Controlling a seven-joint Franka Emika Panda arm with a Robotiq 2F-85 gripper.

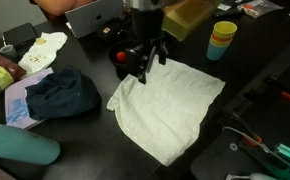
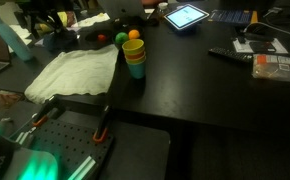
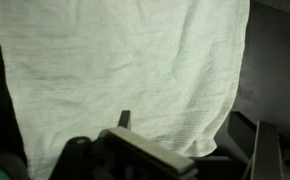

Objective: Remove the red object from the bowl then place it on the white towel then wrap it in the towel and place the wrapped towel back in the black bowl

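The white towel (image 1: pixel 170 105) lies spread flat on the dark table; it also shows in the other exterior view (image 2: pixel 75 70) and fills the wrist view (image 3: pixel 115 70). The red object (image 1: pixel 120 57) sits just past the towel's far corner, seemingly inside the black bowl (image 1: pixel 115 66), which is hard to tell from the dark table. The red object also shows in an exterior view (image 2: pixel 101 38). My gripper (image 1: pixel 148 60) hangs over the towel's far edge, next to the red object, open and empty (image 3: pixel 190 140).
A stack of coloured cups (image 1: pixel 222 40) stands beyond the towel. A dark blue cloth (image 1: pixel 60 92) lies on a sheet beside the towel. A tablet (image 2: pixel 187 15) and clutter lie at the back.
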